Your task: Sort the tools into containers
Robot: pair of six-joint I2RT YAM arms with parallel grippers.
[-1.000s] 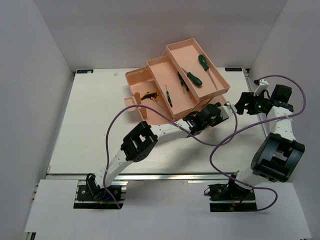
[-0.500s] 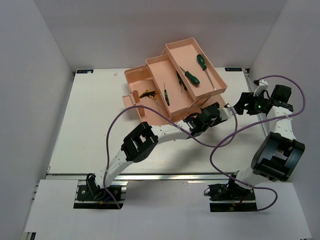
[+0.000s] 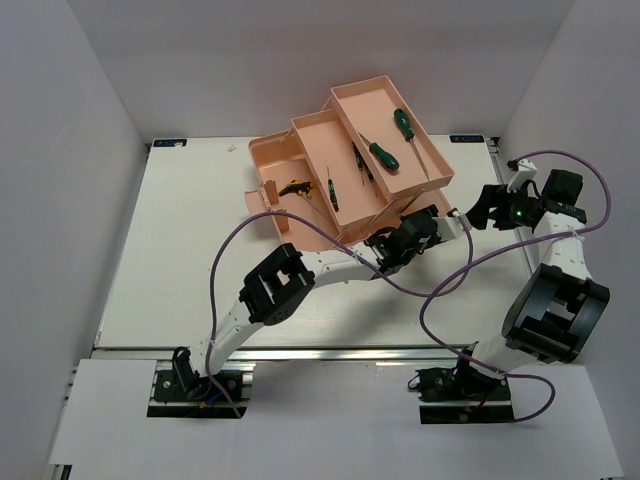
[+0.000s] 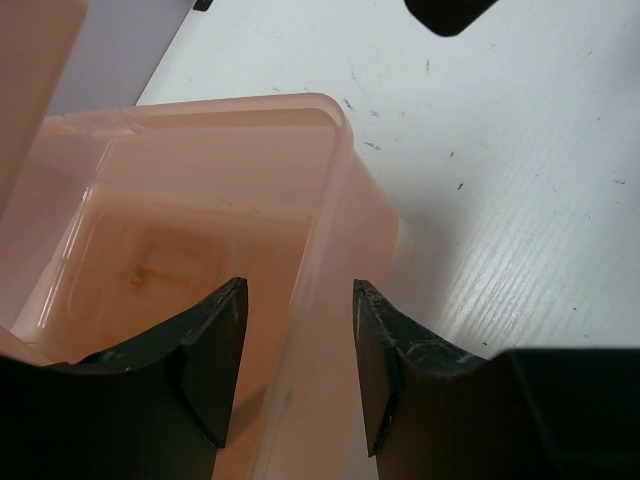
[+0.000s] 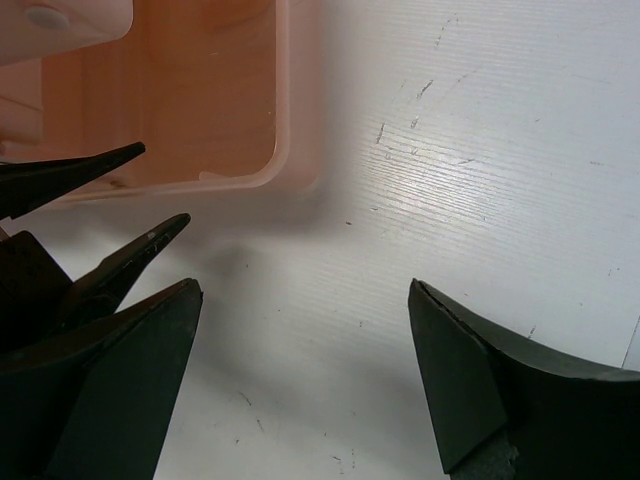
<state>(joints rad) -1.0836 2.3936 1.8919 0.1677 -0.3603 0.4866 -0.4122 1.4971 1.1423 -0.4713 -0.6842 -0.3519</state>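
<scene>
1. Screwdrivers [image 3: 383, 155] were seen only inside the toolbox [image 3: 268, 160]. Two green-handled ones lay in its highest fold-out tray [image 3: 350, 100], slimmer dark ones in the middle tray [image 3: 312, 140], and yellow-orange ones in the low compartment at the toolbox's left end.
2. The left gripper [image 3: 405, 240] was set at the toolbox's near right corner. Its fingers [image 4: 215, 340] were narrowly parted and placed astride the toolbox's wall, one inside and one outside. The wall was not actually pinched.
3. The right gripper [image 5: 303, 285] was held just right of that same corner, over the table [image 3: 180, 250]. It was spread wide and nothing was held in it.
4. The screwdrivers lay beyond the left fingers, on the toolbox's far side from the arm bases. Their long axes ran roughly along the trays' length.
5. The left arm was judged the nearer to the middle tray's tools.
6. With the wall running between the left fingers, it was judged that any pull from there would carry the toolbox itself rather than a tool.
</scene>
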